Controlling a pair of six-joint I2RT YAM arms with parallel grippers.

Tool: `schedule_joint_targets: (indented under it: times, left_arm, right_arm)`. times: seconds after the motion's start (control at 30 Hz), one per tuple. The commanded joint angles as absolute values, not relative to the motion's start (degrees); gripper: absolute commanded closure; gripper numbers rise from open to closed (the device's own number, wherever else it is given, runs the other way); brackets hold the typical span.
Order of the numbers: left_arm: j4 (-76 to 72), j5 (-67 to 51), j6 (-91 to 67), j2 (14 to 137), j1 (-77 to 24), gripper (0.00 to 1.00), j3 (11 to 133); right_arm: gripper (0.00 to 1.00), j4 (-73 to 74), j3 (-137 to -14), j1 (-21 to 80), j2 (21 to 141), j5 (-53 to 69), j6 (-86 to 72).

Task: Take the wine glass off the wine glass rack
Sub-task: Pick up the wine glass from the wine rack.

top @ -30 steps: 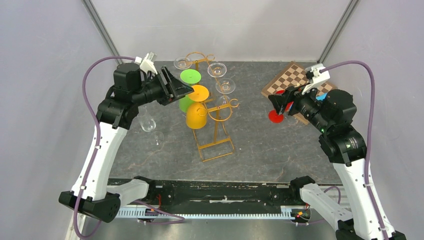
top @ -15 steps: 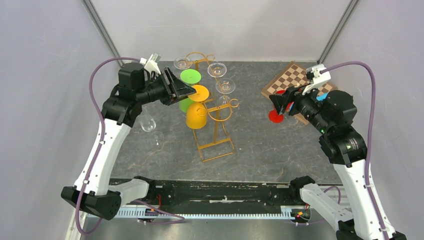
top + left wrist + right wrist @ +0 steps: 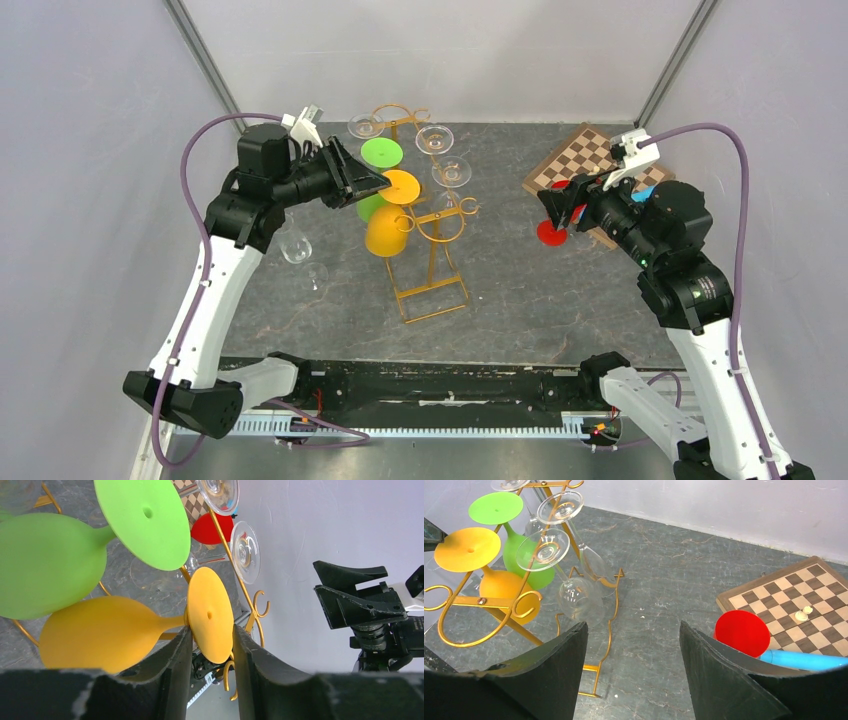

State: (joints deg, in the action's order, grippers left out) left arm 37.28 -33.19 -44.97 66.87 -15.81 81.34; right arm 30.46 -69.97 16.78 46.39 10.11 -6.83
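The gold wine glass rack (image 3: pixel 432 268) stands mid-table with several glasses hanging upside down from it. An orange wine glass (image 3: pixel 386 232) hangs on its left side, foot (image 3: pixel 210 605) uppermost. My left gripper (image 3: pixel 384 183) has that foot disc between its fingers (image 3: pixel 170 670), one pad against the stem joint and the other against the rim, still closing on it. The orange bowl (image 3: pixel 100 630) swings slightly leftward. Over on the right, by the chessboard, my right gripper (image 3: pixel 553 205) hangs open and empty (image 3: pixel 633 625), facing the rack (image 3: pixel 499 601).
A green wine glass (image 3: pixel 380 153) hangs right behind the orange one. Clear glasses (image 3: pixel 452 172) hang on the rack's right side. Another clear glass (image 3: pixel 298 250) lies on the table at left. A chessboard (image 3: pixel 585 160), a red glass (image 3: pixel 742 632) and a blue item (image 3: pixel 804 660) sit at right.
My left gripper has advanced onto the orange glass's foot and narrowed around it. The orange bowl has tipped a little to the left. The right arm has stayed still.
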Motion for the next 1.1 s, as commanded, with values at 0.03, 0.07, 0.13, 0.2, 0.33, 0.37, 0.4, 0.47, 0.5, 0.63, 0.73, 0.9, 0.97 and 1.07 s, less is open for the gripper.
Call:
schedule_joint_targets:
  times: [0.03,0.07,0.13,0.2,0.33,0.37,0.4,0.47,0.5,0.63,0.73,0.9,0.97,1.07]
  left_arm:
    - [34.80,-35.38,-46.74,66.91,-15.47,0.64,81.43]
    - [34.81,-35.41,-46.67,66.89,-15.47,0.65,81.51]
    - [34.79,-35.57,-46.59,66.97,-15.47,0.68,81.76]
    - [34.80,-35.55,-46.58,67.14,-15.47,0.71,81.95]
    - [34.70,-35.76,-46.49,67.32,-15.47,0.82,81.92]
    - [34.69,-35.85,-46.49,67.32,-15.47,0.85,81.92]
    - [34.54,-35.94,-46.43,67.33,-15.47,0.87,82.02]
    - [34.58,-36.05,-46.28,67.41,-15.47,0.94,82.18]
    - [34.66,-36.12,-46.23,67.42,-15.47,0.96,82.23]
    - [34.84,-36.36,-46.14,67.42,-15.47,0.98,82.62]
    - [35.23,-36.47,-46.14,67.24,-15.47,0.98,83.34]
    - [36.27,-36.51,-46.22,66.93,-15.47,0.98,84.42]
    - [36.69,-36.40,-46.32,66.66,-15.38,0.98,84.70]
    - [37.79,-36.23,-46.32,66.31,-15.29,0.98,85.39]
  right_arm:
    - [0.30,28.98,-69.79,17.31,46.19,8.97,-6.03]
    - [0.30,28.94,-69.81,17.31,46.23,8.90,-5.98]
    - [0.30,28.98,-69.79,17.39,46.14,8.83,-5.98]
    - [0.30,28.92,-69.64,17.40,46.14,8.64,-5.84]
    - [0.30,28.85,-69.44,17.40,46.05,8.58,-5.77]
    - [0.30,28.83,-69.45,17.40,45.99,8.43,-5.79]
    - [0.30,28.85,-69.48,17.42,45.97,8.31,-5.67]
    - [0.30,28.88,-69.37,17.49,45.92,8.23,-5.63]
    - [0.30,28.88,-69.32,17.49,45.96,8.18,-5.70]
    - [0.30,28.60,-68.95,17.49,45.76,8.03,-5.67]
    - [0.30,28.61,-69.00,17.58,45.85,8.06,-5.71]
    - [0.30,28.57,-69.16,17.58,45.87,8.17,-5.69]
    - [0.30,28.62,-69.13,17.62,45.92,8.13,-5.71]
    - [0.30,28.57,-69.19,17.58,45.84,8.15,-5.80]
